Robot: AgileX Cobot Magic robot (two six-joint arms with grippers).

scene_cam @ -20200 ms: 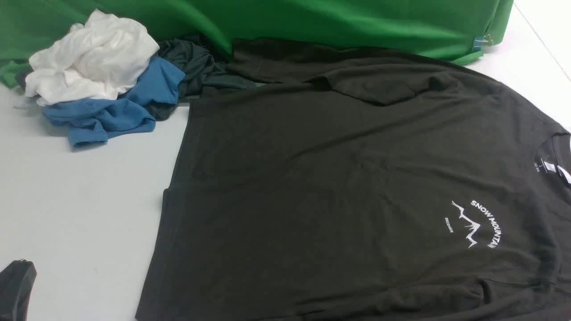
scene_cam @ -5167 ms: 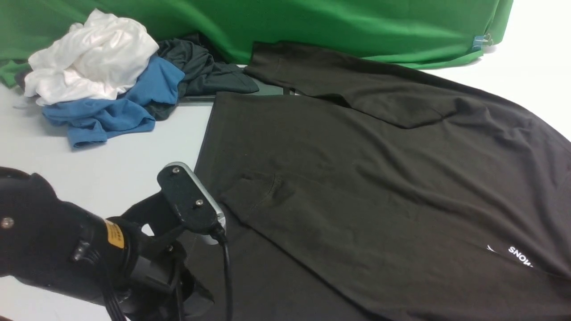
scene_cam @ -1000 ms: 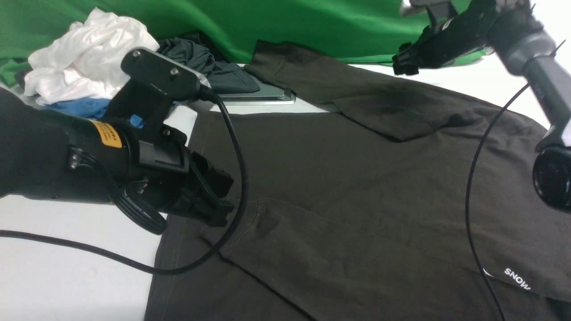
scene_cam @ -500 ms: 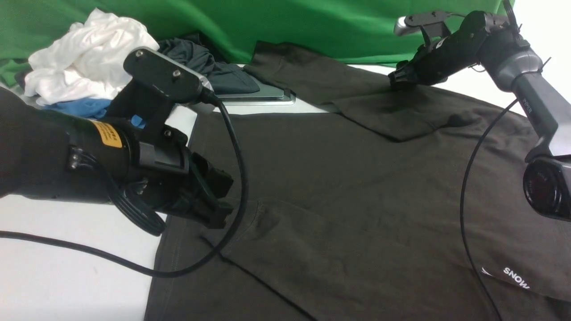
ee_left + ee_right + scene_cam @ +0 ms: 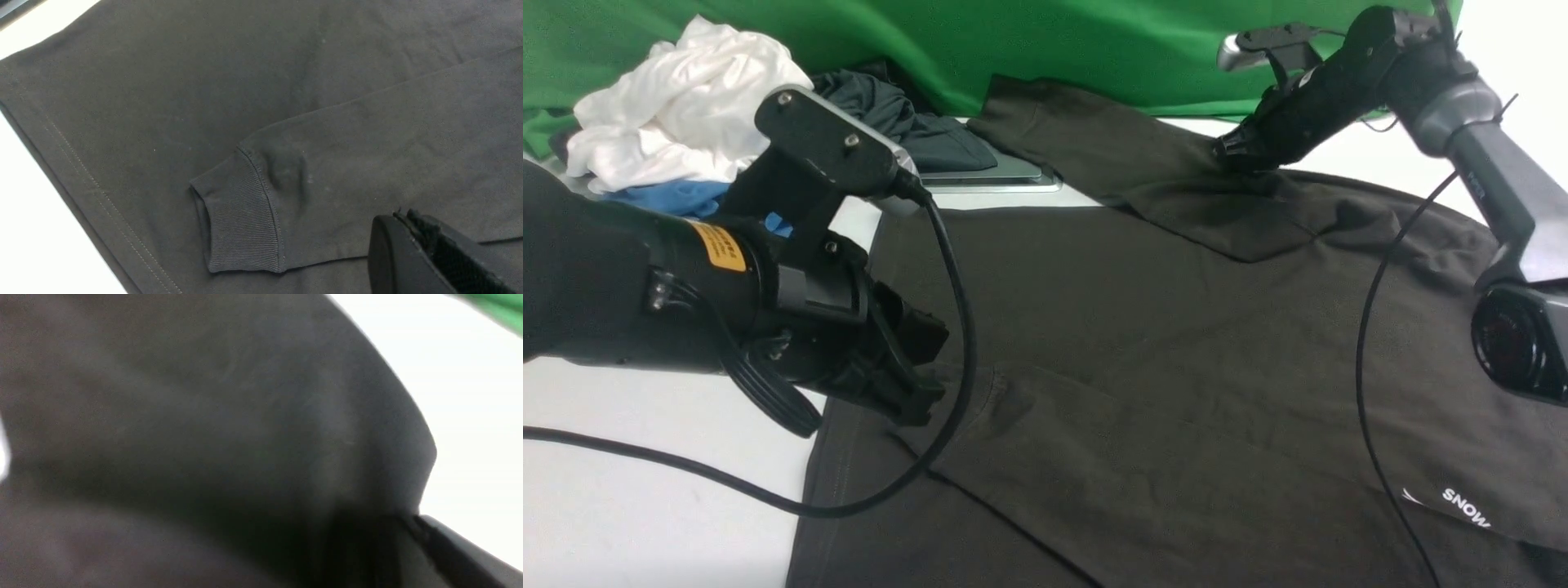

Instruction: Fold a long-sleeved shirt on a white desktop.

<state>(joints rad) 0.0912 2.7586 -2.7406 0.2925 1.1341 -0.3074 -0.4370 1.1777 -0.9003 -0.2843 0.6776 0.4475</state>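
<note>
The long-sleeved shirt point(image 5: 1176, 327) is black and lies spread over the white desktop point(image 5: 645, 523), with part of its white logo point(image 5: 1462, 508) showing at the right. One sleeve is folded across the body, its ribbed cuff point(image 5: 241, 220) near the left hem. My left gripper point(image 5: 916, 408) hovers well above that cuff, its fingers point(image 5: 402, 216) pressed together and empty. My right gripper point(image 5: 1232, 153) reaches to the far edge of the shirt near the other sleeve point(image 5: 1094, 131) and touches the cloth. In the right wrist view the black cloth point(image 5: 204, 437) runs up against one finger point(image 5: 457, 547); the other is hidden.
A pile of white point(image 5: 686, 106), blue point(image 5: 662, 198) and dark teal point(image 5: 882, 106) clothes lies at the far left. The steel-framed hatch point(image 5: 1001, 175) sits just behind the shirt's far hem. A green cloth point(image 5: 1094, 41) hangs along the back. The left arm's cable point(image 5: 686, 469) trails over the desktop.
My right gripper came down from the air onto the shirt's far edge and shifted left; the cloth beside it has wrinkled more. The left gripper has also moved and is a little higher.
</note>
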